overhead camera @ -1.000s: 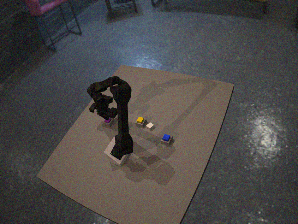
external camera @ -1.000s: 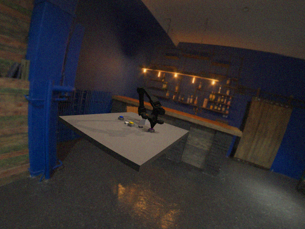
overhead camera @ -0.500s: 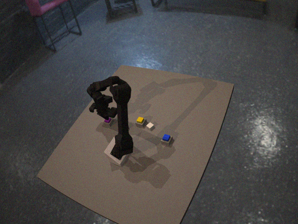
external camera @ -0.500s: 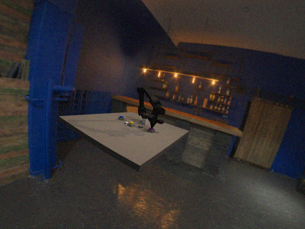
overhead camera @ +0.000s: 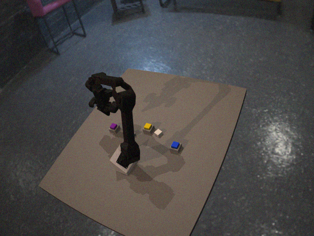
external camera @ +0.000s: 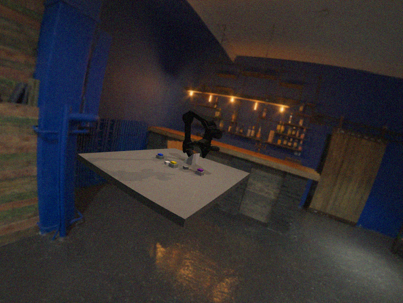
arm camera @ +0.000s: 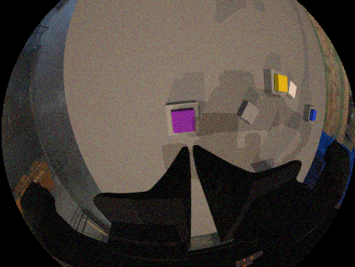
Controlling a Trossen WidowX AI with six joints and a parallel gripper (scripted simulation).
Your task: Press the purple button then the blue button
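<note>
The purple button [overhead camera: 113,126] [external camera: 199,170] [arm camera: 183,120] sits on its grey base left of the arm. My gripper [overhead camera: 108,111] [arm camera: 190,150] is shut and empty; it hangs in the air a little above the purple button, with the fingertips apart from it. The blue button [overhead camera: 175,144] [external camera: 160,154] [arm camera: 313,115] sits on the other side of the arm, farthest to the right in the top view.
A yellow button [overhead camera: 147,126] [external camera: 173,162] [arm camera: 281,82] stands between the two, with a white block [overhead camera: 158,131] [arm camera: 292,89] right beside it. A small grey block [arm camera: 248,111] [external camera: 185,167] lies near the arm's base [overhead camera: 121,162]. All stand on the tan table [overhead camera: 202,114].
</note>
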